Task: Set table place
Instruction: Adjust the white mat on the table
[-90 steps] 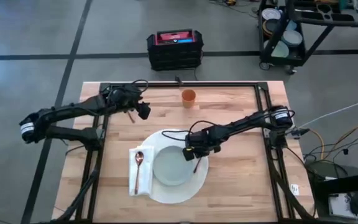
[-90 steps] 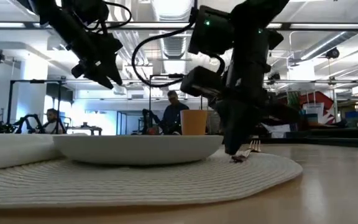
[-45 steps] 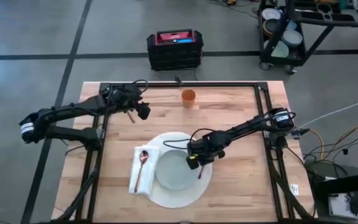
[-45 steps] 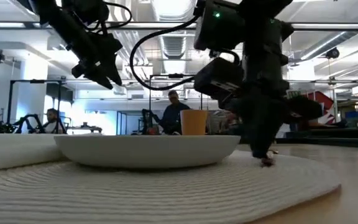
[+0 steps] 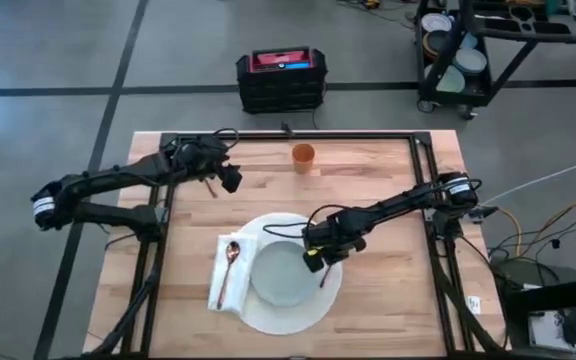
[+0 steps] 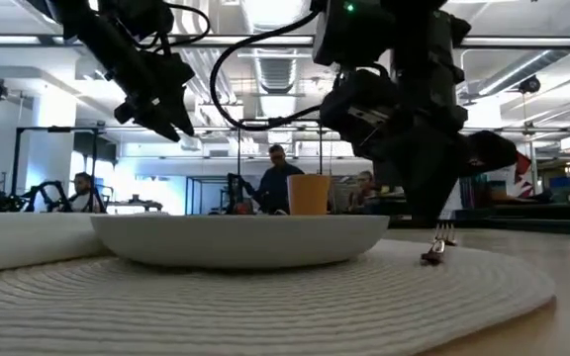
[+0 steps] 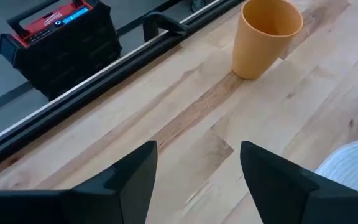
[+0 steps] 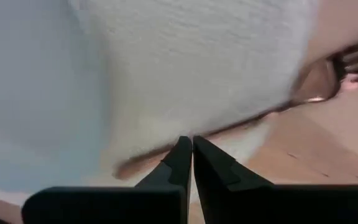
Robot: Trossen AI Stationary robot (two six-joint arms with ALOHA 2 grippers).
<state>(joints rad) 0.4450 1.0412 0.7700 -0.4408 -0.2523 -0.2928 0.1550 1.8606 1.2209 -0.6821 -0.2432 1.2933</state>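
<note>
Nearest the front edge of the light-wood surface lies the large round white mat, the landmark for everything else. On the mat's middle sits a pale grey-green plate, much smaller than the mat. On the mat's left side a white napkin lies partly over its rim, and a copper-coloured spoon rests lengthwise on the napkin. On the mat's right side, just beside the plate, a fork is tilted; the level view shows its tines raised off the woven mat. The right gripper hangs low over the mat's right part, right at the fork's handle, and its fingers are pressed together with almost no gap; whether they pinch the fork cannot be made out. Beyond the mat, toward the far rail, an orange cup stands upright on the bare wood. Left of the cup and well apart from the mat, the left gripper waits above the surface with its fingers spread wide, holding nothing.
</note>
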